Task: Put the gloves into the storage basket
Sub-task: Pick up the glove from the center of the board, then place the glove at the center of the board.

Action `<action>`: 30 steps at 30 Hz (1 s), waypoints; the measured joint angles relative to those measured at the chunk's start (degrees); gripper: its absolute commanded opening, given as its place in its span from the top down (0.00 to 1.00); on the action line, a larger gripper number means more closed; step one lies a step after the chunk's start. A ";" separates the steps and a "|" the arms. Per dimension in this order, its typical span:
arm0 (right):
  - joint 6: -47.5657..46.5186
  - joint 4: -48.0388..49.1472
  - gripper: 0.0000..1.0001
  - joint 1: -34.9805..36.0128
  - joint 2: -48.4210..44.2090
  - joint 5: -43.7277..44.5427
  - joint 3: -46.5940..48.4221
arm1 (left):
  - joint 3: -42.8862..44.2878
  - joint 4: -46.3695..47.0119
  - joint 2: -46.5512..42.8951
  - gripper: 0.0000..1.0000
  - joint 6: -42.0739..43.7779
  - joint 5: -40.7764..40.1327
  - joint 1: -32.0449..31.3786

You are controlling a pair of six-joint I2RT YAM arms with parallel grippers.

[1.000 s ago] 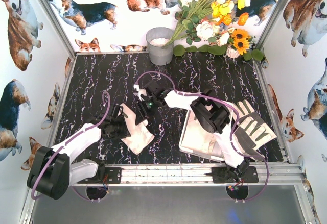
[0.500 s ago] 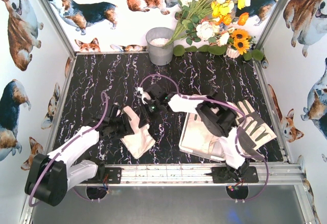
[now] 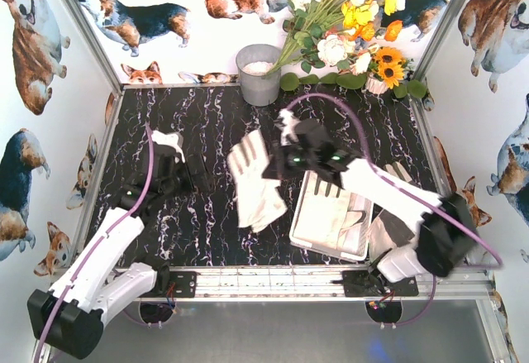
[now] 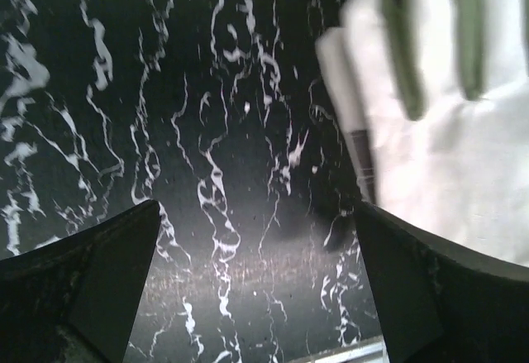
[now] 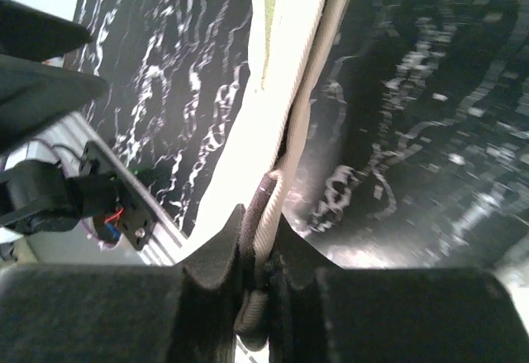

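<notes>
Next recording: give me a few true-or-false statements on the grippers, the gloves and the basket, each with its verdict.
1. The right gripper is shut on a white glove. True.
2. The left gripper grips that white glove too. False: it is open and holds nothing.
3. The white glove hangs over the storage basket. False: it is to the left of the basket, over the black table.
4. A grey-fingered glove lies in the storage basket. True.
5. The metal bucket lies tipped over. False: it stands upright at the back of the table.
</notes>
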 measured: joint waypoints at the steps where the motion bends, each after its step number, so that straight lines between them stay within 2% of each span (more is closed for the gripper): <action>1: -0.02 -1.46 1.00 -0.90 -2.71 1.66 -1.11 | 1.09 -0.09 0.07 0.02 0.79 -0.90 0.00; 7: -0.24 -9.55 1.00 -5.64 -16.74 9.86 -4.44 | 6.60 1.11 4.09 0.00 3.56 -1.75 0.20; 13: 2.47 -11.28 1.00 -6.93 -24.55 11.28 -9.07 | 2.69 6.91 7.41 0.00 -0.22 6.01 0.22; 18: 6.84 -8.46 1.00 -5.11 -23.47 8.79 -12.26 | 1.14 6.67 6.16 0.00 -2.78 7.50 0.22; 23: 10.34 -0.11 1.00 2.29 -19.74 8.61 -12.26 | 0.17 5.62 1.27 0.00 -5.16 6.54 0.22; 28: 12.68 11.04 1.00 8.59 -10.25 10.21 -12.22 | -2.91 3.06 -3.76 0.00 -7.72 3.34 0.44; 30: 13.20 14.23 1.00 9.49 -4.81 10.93 -12.20 | -4.79 3.37 -4.68 0.04 -9.11 3.13 0.57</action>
